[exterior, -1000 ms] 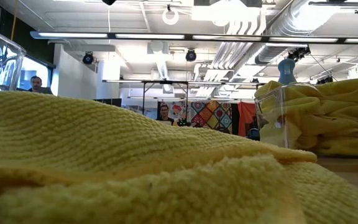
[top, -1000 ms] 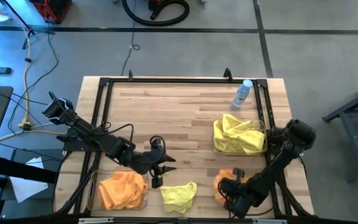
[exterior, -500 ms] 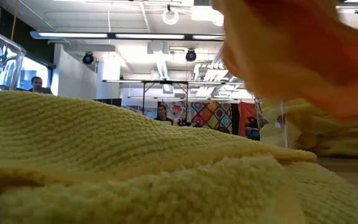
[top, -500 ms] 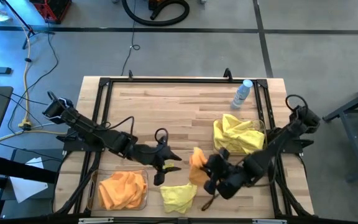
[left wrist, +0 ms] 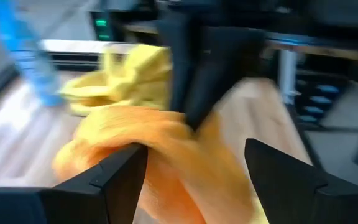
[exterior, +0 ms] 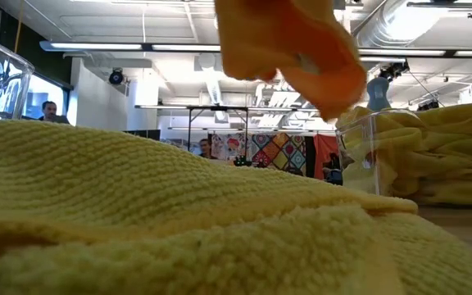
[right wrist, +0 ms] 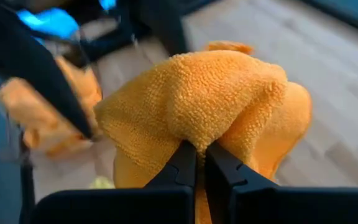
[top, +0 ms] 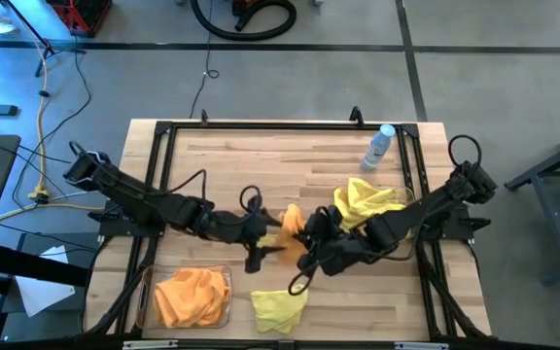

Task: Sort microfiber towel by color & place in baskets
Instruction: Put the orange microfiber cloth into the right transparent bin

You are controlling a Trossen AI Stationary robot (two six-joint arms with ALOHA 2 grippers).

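Mid-frame in high view: right gripper (top: 304,236) clamped on the orange towel (top: 291,221), held above the table. Left gripper (top: 259,243) just left of it, fingers spread (towel between them in wrist view). Orange bin (top: 146,292) lower left, nearer left arm, so handover looks likely

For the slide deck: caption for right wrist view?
Right gripper pinching an orange towel, open left gripper waiting beyond.
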